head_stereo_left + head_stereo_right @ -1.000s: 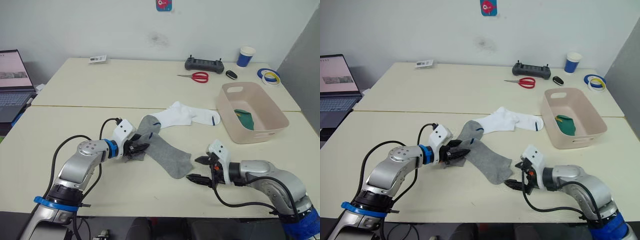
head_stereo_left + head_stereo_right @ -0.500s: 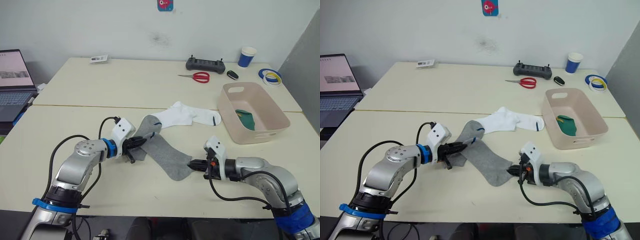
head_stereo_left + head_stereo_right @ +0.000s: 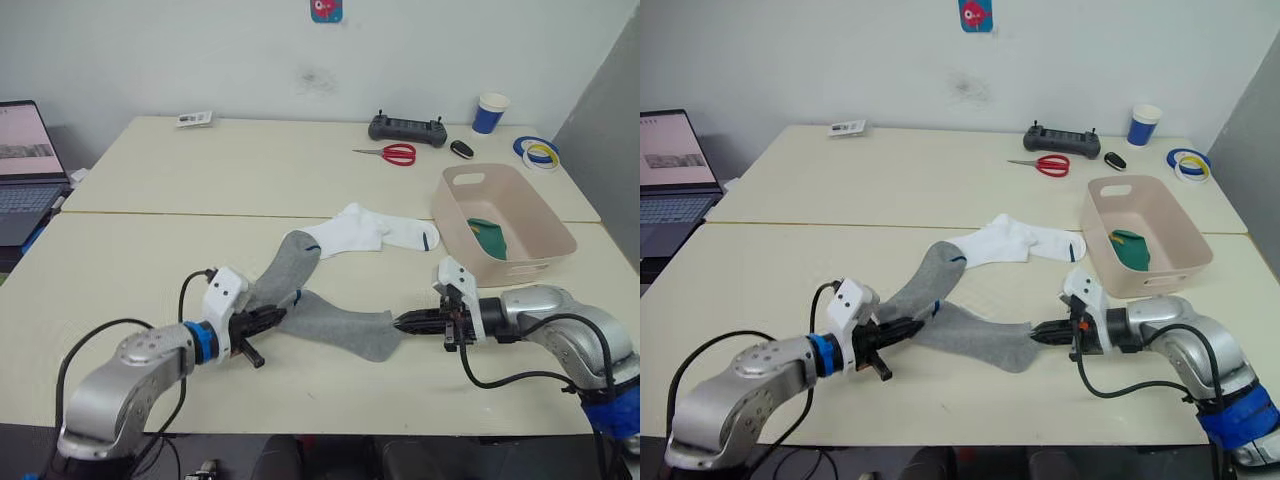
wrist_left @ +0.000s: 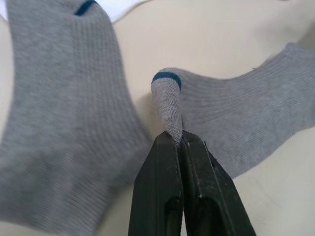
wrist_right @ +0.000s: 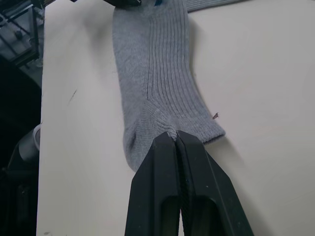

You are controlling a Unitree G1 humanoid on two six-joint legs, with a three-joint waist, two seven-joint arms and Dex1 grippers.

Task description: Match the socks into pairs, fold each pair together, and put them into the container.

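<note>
One grey sock (image 3: 340, 330) lies stretched across the near table between my two grippers. My left gripper (image 3: 272, 316) is shut on its blue-marked toe (image 4: 167, 91). The right gripper (image 3: 403, 322) is shut on its cuff end (image 5: 167, 129). A second grey sock (image 3: 285, 265) runs from beside the left gripper back toward the white socks (image 3: 372, 230), which lie in the middle of the table. To the right stands the pink-beige container (image 3: 545, 215) with a dark green sock (image 3: 488, 236) inside it.
Along the far edge are red scissors (image 3: 392, 153), a black controller (image 3: 408, 128), a blue-and-white paper cup (image 3: 491, 112) and tape rolls (image 3: 538, 151). A laptop (image 3: 20, 170) sits at the far left. A seam between two tabletops (image 3: 180, 213) runs across.
The right gripper closed on the sock's cuff and drew it to the right. The left gripper closed on the toe and pulled toward the near left, so the sock now lies stretched out.
</note>
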